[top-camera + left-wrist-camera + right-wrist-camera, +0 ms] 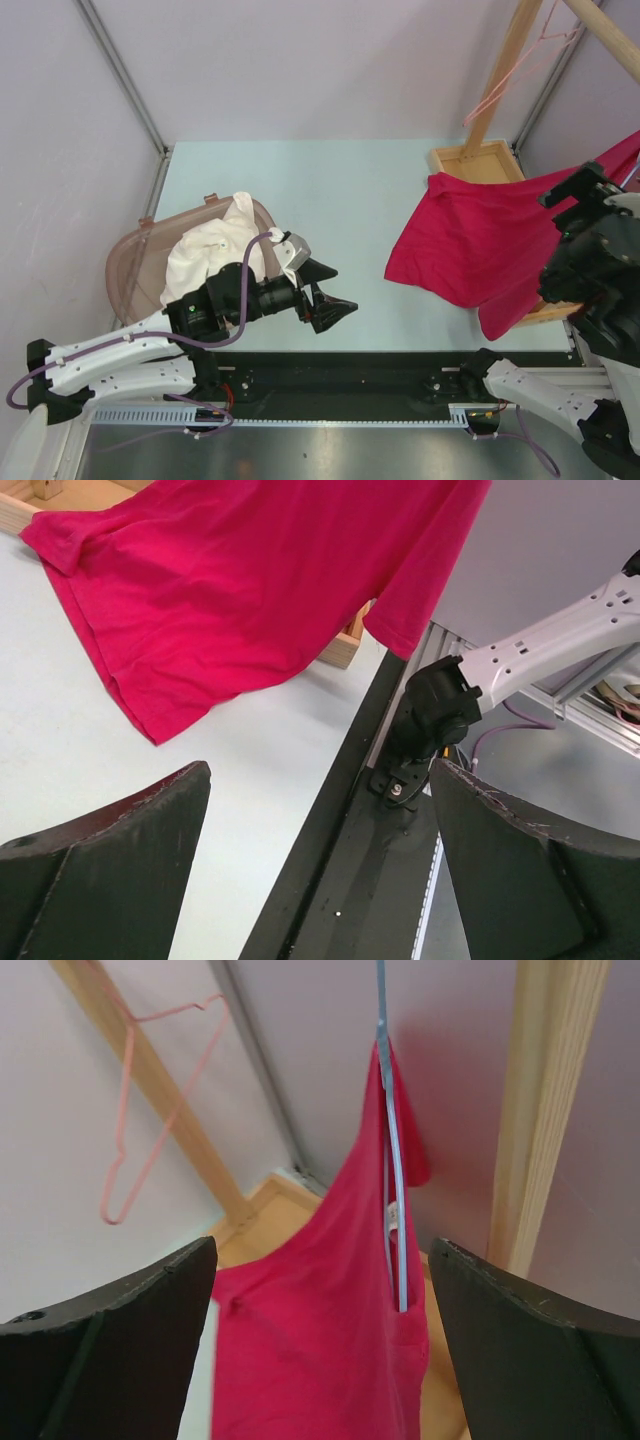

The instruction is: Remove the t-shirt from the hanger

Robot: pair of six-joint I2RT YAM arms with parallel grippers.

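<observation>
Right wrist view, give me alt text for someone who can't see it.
A red t-shirt hangs on a blue hanger, straight ahead of the open right gripper. An empty pink hanger hangs on a wooden rail at picture left, and a wooden post rises at right.

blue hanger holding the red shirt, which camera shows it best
Right wrist: the blue hanger runs down into the neck of the red t-shirt, framed by the open fingers of the right gripper. Top external shows the shirt spread out, but only a bit of the blue hanger at the right edge. Left wrist shows only shirt fabric.
</observation>
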